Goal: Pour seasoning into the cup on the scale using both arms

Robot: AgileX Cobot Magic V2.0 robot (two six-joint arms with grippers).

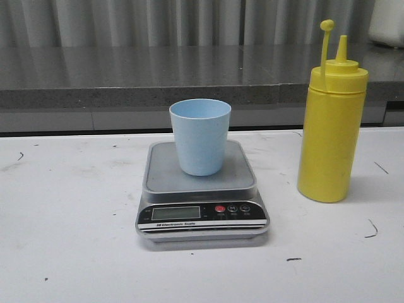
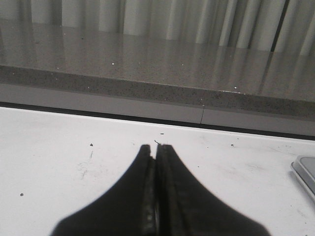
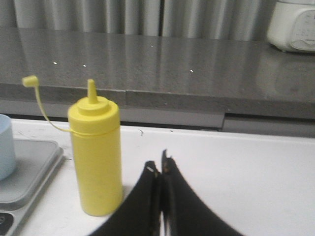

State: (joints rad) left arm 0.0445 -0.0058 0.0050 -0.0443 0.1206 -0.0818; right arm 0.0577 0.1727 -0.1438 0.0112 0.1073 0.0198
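Note:
The pale blue cup [image 1: 200,135] stands upright on the steel platform of the silver scale [image 1: 202,192] in the middle of the white table. The yellow seasoning bottle [image 1: 332,129] stands upright to the right of the scale, its cap off and held up beside the nozzle by its strap. In the right wrist view the bottle [image 3: 95,152] is just beside my shut, empty right gripper [image 3: 159,164], with the cup's edge [image 3: 6,145] and the scale [image 3: 24,172] beyond it. My left gripper [image 2: 156,147] is shut and empty over bare table; the scale's corner [image 2: 305,172] shows at the side. Neither gripper shows in the front view.
A dark grey stone ledge [image 1: 139,79] runs along the back of the table, with a corrugated wall behind it. A white appliance [image 3: 293,24] sits on the ledge at the far right. The white table [image 1: 69,208] carries small dark scuff marks.

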